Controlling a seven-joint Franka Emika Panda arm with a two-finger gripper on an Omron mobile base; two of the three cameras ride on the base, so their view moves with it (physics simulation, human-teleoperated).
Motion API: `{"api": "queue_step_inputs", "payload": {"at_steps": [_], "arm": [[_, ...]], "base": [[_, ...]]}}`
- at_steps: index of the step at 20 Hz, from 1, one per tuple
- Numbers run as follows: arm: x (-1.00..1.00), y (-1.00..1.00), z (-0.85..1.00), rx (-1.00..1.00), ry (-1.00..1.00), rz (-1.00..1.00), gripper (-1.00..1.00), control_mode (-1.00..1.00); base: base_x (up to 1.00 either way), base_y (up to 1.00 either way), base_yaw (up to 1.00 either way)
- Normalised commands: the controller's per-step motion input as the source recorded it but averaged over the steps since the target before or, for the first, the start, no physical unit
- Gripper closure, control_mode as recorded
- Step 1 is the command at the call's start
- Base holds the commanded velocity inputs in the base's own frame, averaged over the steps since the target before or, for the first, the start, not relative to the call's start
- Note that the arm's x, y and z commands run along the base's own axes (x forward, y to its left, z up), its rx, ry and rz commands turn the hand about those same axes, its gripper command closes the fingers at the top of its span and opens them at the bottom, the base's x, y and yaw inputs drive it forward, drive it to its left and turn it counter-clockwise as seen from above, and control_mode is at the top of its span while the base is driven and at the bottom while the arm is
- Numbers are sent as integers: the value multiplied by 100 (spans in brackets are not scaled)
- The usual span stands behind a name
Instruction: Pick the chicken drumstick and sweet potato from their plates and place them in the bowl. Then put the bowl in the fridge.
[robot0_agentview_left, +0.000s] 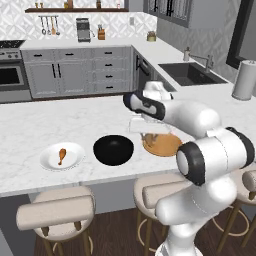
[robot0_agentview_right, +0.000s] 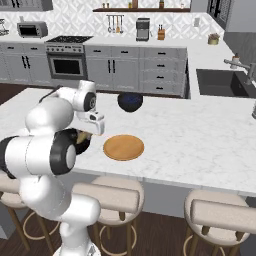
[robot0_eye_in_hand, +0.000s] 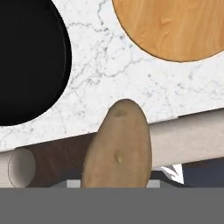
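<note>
We note the arm (robot0_agentview_left: 200, 150) is glossy white, built of rounded, bulbous link housings. Each joint carries a dark, near-black band or cap; we see one at the elbow (robot0_agentview_left: 189, 162) and one on the forearm (robot0_agentview_left: 142, 104). In the right base view the wrist block (robot0_agentview_right: 91, 122) is white and boxier, with a dark round joint face (robot0_agentview_right: 90, 102) above it.

Sweet potato (robot0_eye_in_hand: 117, 151) matt brown, faintly pitted skin, orange-tan plate (robot0_eye_in_hand: 175, 26) smooth with wood grain, black bowl (robot0_agentview_left: 113, 149) glossy, white plate (robot0_agentview_left: 62, 156) glossy like glazed ceramic, counter (robot0_agentview_left: 30, 125) polished white marble with grey veins, stool seats (robot0_agentview_left: 55, 210) matt beige upholstery.
</note>
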Motion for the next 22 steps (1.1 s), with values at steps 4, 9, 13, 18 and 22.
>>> {"api": "queue_step_inputs", "payload": {"at_steps": [4,9,13,18,22], "arm": [[16,99,4,0,1,2,100,-100],[76,86,-9,-4,4,0,100,-100],[73,67,-35,-6,3,0,100,-100],[44,17,-61,-8,0,0,100,-100],[14,0,-57,-5,0,0,100,-100]], "base": [[0,0,0],[0,0,0],[0,0,0],[0,0,0],[0,0,0]]}}
